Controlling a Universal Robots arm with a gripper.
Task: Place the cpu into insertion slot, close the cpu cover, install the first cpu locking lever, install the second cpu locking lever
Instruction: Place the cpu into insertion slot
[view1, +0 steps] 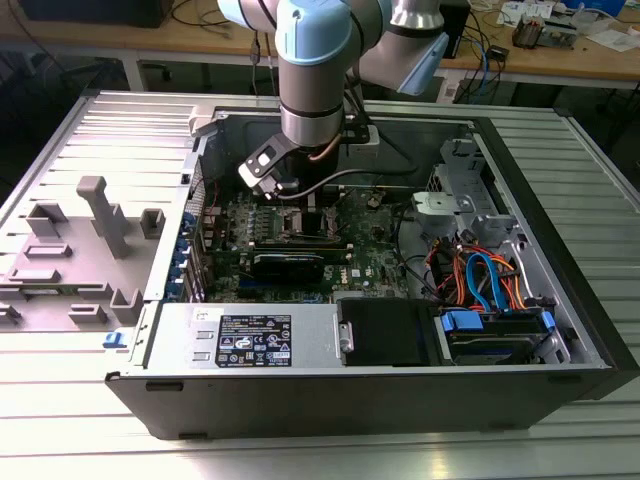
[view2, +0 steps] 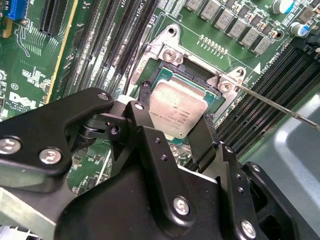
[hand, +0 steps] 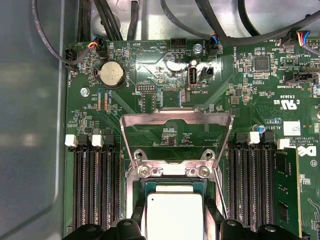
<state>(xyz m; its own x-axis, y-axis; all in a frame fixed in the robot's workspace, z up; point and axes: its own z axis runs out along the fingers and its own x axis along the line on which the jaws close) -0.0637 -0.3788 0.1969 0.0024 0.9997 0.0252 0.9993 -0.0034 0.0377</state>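
The cpu (view2: 178, 106), a square chip with a silver top, sits low over the insertion slot (view2: 176, 75) on the green motherboard (view1: 375, 250). My gripper (view2: 175, 112) is shut on it, one black finger against each side. In the first wrist view the cpu (hand: 174, 216) lies between the fingertips (hand: 138, 216) inside the slot's silver rim (hand: 172, 171). The cpu cover (hand: 177, 116), a thin silver frame, stands swung up and open behind the slot. A thin wire locking lever (view2: 280, 107) sticks out beside the slot. In the exterior view my gripper (view1: 290, 195) reaches down into the open case.
Long black memory slots (hand: 95, 190) flank the socket on both sides. The case holds a power supply (view1: 250, 335) at the front left, and a drive bay and coloured cables (view1: 480, 275) at the exterior view's right. A grey fixture (view1: 100, 215) stands on the table at the exterior view's left.
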